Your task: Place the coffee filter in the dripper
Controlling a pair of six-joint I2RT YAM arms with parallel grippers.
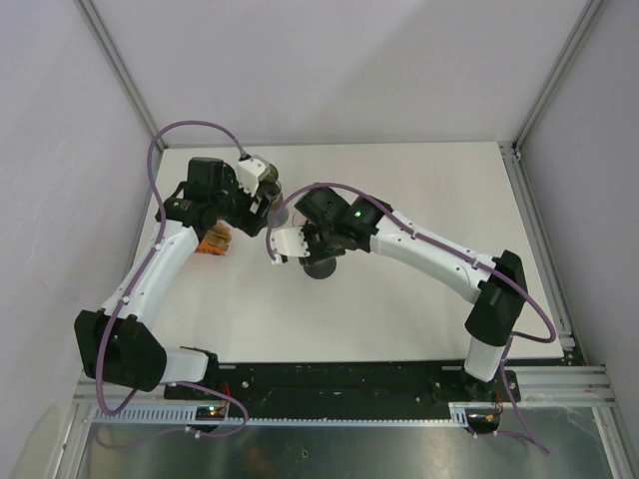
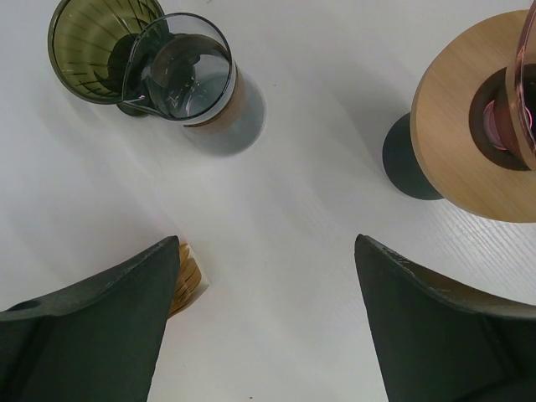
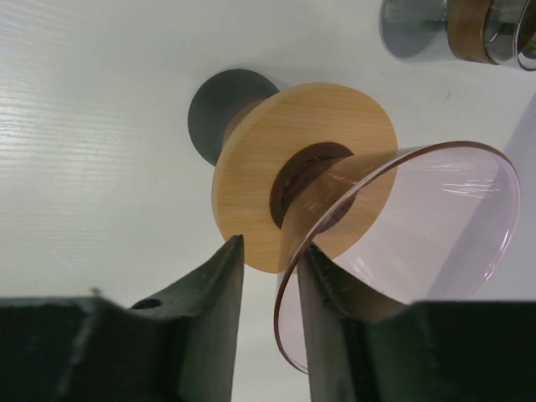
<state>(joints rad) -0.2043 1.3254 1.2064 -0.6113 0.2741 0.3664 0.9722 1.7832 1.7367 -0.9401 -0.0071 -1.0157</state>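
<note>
Pink glass dripper (image 3: 419, 218) rim between parted fingers of right pincer (image 3: 270, 251); left pincer (image 2: 266, 244) apart, half-hiding ribbed tan object (image 2: 189, 280)

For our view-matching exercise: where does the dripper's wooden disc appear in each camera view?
Top external: hidden beneath the right arm; only its dark base shows.
Left wrist: wooden disc at the upper right edge.
Right wrist: wooden disc at centre.
Shared landmark: the dark base, beside the disc.

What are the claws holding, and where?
The right gripper is partly open around the clear pink dripper's rim, one finger inside, one outside. The left gripper is open and holds nothing.
</note>
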